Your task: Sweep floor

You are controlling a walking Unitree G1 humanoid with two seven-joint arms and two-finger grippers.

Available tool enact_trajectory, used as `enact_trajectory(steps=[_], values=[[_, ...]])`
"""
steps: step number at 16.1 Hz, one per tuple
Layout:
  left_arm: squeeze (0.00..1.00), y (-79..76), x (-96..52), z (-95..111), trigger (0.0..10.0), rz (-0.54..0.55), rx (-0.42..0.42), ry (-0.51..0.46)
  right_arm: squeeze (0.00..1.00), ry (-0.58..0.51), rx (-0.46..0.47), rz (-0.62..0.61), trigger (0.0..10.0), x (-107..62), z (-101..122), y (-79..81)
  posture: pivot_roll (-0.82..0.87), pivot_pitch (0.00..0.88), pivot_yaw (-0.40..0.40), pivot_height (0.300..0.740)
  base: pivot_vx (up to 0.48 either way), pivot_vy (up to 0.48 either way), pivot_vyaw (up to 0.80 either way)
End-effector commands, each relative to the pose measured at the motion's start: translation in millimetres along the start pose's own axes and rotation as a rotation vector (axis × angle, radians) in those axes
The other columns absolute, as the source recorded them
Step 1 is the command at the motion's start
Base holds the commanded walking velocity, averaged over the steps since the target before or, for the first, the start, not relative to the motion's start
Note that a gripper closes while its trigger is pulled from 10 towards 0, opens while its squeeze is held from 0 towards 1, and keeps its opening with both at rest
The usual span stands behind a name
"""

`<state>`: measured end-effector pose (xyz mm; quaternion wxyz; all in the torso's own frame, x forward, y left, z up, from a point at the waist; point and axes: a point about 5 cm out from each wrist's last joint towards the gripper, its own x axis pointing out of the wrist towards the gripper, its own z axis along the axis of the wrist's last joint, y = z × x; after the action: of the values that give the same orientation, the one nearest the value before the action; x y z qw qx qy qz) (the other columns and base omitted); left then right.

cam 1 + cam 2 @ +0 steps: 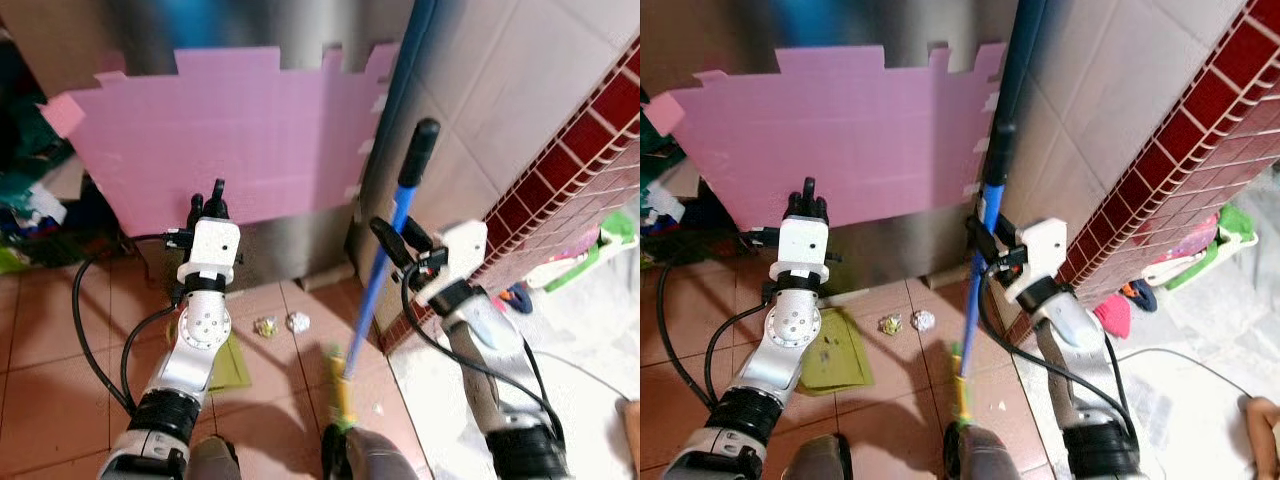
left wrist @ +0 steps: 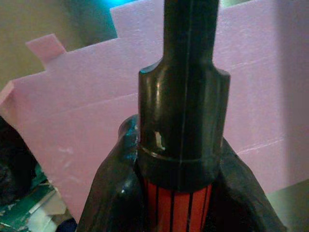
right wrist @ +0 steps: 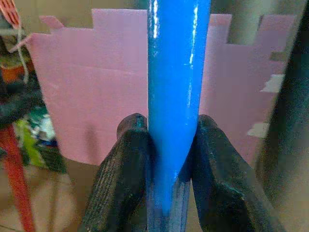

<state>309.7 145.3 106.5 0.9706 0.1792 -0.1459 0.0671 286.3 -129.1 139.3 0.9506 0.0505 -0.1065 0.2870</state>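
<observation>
Between right gripper point(image 3: 164, 174) fingers, the blue broom handle point(image 1: 385, 262) stands near-upright, bristles down

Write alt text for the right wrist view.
Two black fingers of the right gripper clamp a glossy blue broom handle that runs up the middle of the picture. Behind it stands a pink foam board with a notched top edge.

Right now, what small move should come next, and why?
Probably draw the broom, clamped in the right gripper, leftward so its head pushes the two crumpled scraps toward the green dustpan, whose black-and-red handle the left gripper holds beside them.
</observation>
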Motion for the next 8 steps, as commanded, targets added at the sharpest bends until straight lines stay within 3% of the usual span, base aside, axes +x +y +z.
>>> enact_trajectory(steps=[1, 3, 5, 8], values=[[0.00, -2.4, -3.5, 2.1, 10.0, 0.015, -0.010, -0.023, 0.00, -0.061, 0.045, 0.031, 10.0, 8.8, 13.7, -0.4, -0.20, 0.235, -0.108, 0.740, 0.000, 0.000, 0.00], [0.00, -6.8, -12.6, 1.0, 10.0, 0.006, -0.023, -0.026, 0.00, -0.066, 0.130, 0.093, 10.0, 25.4, 14.4, -1.6, -0.18, 0.251, -0.118, 0.740, 0.000, 0.000, 0.00], [0.00, -8.4, -12.4, 3.0, 10.0, 0.003, -0.036, -0.034, 0.00, -0.087, 0.026, 0.076, 10.0, 44.7, 15.1, -5.6, -0.16, 0.255, -0.121, 0.740, 0.000, 0.000, 0.00], [0.00, -6.6, -12.4, 4.5, 10.0, 0.027, -0.042, -0.035, 0.00, -0.153, -0.028, -0.020, 10.0, 72.9, 21.5, -4.8, -0.12, 0.258, -0.122, 0.740, 0.000, 0.000, 0.00]])
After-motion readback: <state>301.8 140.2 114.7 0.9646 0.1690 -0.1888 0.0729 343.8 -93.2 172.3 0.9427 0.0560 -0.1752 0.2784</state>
